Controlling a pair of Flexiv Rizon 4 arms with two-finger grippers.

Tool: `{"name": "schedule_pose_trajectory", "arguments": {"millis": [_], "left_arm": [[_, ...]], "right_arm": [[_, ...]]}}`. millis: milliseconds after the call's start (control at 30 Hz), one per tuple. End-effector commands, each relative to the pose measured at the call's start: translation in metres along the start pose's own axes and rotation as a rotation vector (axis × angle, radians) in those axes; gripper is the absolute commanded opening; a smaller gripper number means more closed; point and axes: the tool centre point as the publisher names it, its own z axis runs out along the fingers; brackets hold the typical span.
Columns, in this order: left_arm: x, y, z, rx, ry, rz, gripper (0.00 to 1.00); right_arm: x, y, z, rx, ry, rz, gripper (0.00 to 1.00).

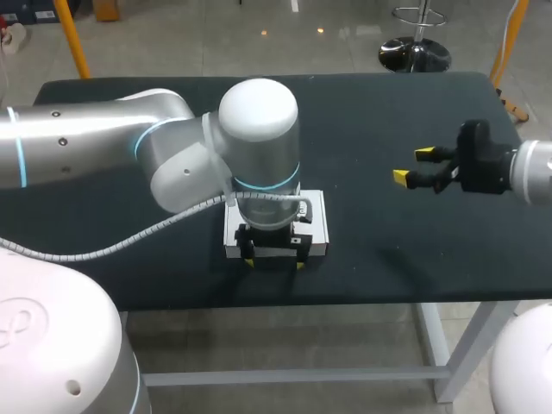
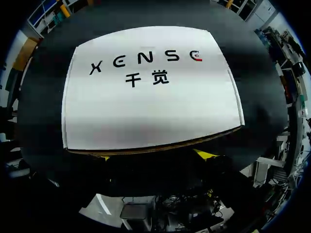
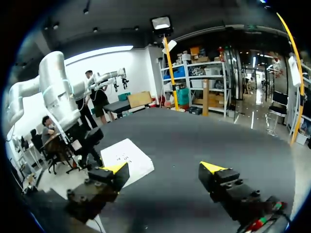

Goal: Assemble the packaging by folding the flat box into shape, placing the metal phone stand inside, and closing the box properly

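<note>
The white cardboard box sits near the front edge of the table, lid down with a thin gap along its near side. The left gripper hangs over that edge, fingers spread wide, clamping nothing. The right gripper hovers open and empty, well off to the side. I'd call the box light, smooth and easily dented or slid, so better pinched at its stiff side walls than its lid; no stand shows.
</note>
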Motion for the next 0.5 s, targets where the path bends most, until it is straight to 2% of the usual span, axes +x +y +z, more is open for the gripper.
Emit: {"name": "schedule_pose_trajectory", "arguments": {"millis": [33, 500], "left_arm": [[-0.002, -0.012, 0.004, -0.022, 0.005, -0.007, 1.0], [-0.007, -0.039, 0.004, -0.026, 0.0, -0.052, 1.0]], "right_arm": [[-0.003, 0.0, 0.001, -0.013, -0.007, -0.001, 1.0], [-0.018, 0.009, 0.006, -0.029, -0.048, -0.015, 1.0]]}}
